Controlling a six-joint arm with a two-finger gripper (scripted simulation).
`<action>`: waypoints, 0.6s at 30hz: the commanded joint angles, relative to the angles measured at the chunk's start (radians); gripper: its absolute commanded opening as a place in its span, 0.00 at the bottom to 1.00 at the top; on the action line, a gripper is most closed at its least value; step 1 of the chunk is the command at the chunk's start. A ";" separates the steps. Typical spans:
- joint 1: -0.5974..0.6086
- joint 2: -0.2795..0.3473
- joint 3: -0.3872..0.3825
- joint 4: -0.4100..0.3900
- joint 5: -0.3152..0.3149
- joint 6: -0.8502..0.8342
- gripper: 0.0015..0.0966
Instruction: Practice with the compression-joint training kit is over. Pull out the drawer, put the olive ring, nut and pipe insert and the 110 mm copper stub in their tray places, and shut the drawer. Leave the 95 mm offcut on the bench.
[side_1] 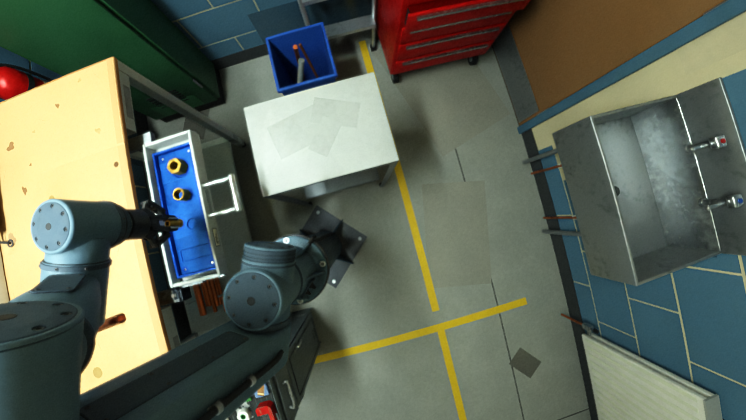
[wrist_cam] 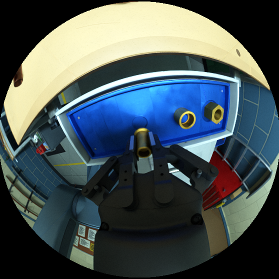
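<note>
The drawer [side_1: 182, 208] stands pulled out from under the wooden bench [side_1: 68, 208], with a blue tray [wrist_cam: 148, 114] inside. A brass nut [side_1: 174, 166] [wrist_cam: 214, 113] sits in the tray's far recess. A brass olive ring [side_1: 179, 194] [wrist_cam: 186, 120] sits in the recess beside it. My gripper [side_1: 166, 223] [wrist_cam: 142, 145] hangs over the tray's middle, closed around a short brass pipe insert [wrist_cam: 142, 141]. A round empty recess [wrist_cam: 140, 121] lies just beyond the insert's tip. A copper tube [side_1: 110, 322] lies on the bench near my arm, partly hidden by it.
A blue bin [side_1: 302, 57] with tubes stands on the floor behind a white table [side_1: 319, 135]. A red tool chest [side_1: 443, 28] stands further back. The drawer's white handle [side_1: 222, 195] juts toward the aisle. A steel sink [side_1: 658, 177] is on the right wall.
</note>
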 commanded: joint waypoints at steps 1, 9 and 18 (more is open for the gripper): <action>0.000 0.009 -0.007 0.000 0.016 0.000 0.07; 0.002 0.084 -0.059 0.000 0.143 -0.001 0.07; 0.002 0.101 -0.069 0.000 0.171 -0.001 0.07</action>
